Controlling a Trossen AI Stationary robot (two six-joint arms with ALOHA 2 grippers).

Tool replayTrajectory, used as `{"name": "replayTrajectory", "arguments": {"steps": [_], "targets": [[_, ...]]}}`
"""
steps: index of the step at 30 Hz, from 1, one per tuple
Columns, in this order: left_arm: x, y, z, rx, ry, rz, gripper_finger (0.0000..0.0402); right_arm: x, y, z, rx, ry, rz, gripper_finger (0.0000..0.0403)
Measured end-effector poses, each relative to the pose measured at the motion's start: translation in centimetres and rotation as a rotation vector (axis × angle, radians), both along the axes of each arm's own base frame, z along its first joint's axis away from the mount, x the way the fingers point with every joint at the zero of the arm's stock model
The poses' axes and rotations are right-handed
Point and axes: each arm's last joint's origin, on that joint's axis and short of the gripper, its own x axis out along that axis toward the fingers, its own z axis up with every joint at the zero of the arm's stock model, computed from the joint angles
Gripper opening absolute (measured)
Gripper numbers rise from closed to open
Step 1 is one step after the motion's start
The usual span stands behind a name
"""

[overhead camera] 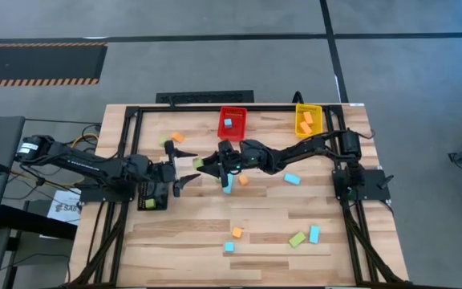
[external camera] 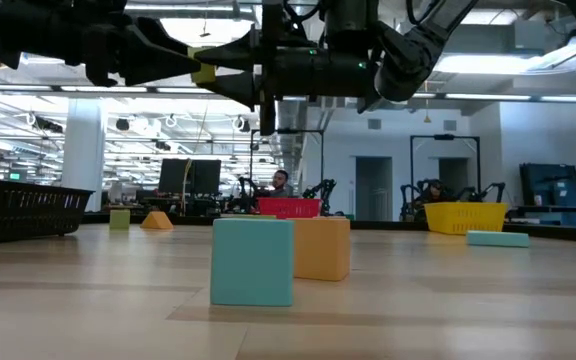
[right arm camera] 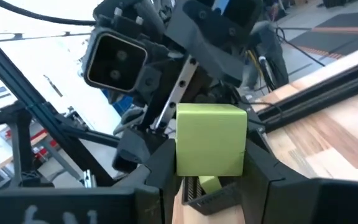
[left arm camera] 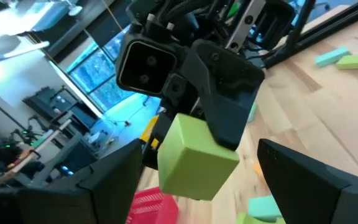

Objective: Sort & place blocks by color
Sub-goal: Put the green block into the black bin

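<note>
Green block held up between the two arms

The right gripper (overhead camera: 212,164) pinches a lime green cube (right arm camera: 211,139) near the red bin (overhead camera: 232,122); the left gripper (overhead camera: 189,166) gapes wide, empty, facing it.

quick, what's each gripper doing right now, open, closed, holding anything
Left gripper: open, holding nothing, facing the right gripper over the table's middle.
Right gripper: closed on a lime green block, held up toward the left gripper.

Lime green cube (right arm camera: 211,140), red bin (overhead camera: 232,123), yellow bin (overhead camera: 308,120), prob. black bin (overhead camera: 152,197).
</note>
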Motion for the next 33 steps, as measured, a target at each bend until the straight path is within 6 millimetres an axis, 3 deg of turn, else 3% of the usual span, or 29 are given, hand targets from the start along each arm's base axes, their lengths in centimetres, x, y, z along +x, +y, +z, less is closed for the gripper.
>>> {"name": "replayTrajectory", "arguments": {"steps": [9, 21, 33], "targets": [[0.0, 0.0, 0.5, 0.031, -0.044, 0.005, 0.0302, 0.0, 0.0, 0.2, 0.022, -0.023, 0.001, 0.0131], [0.0, 0.1, 0.6, 0.072, -0.047, -0.024, 0.0208, 0.1, -0.4, 0.6, 0.034, -0.036, -0.018, 0.0131], [0.1, 0.7, 0.6, 0.099, -0.043, -0.020, 0.0188, 0.4, 0.0, 1.2, 0.057, -0.045, 0.008, 0.0131]]}}
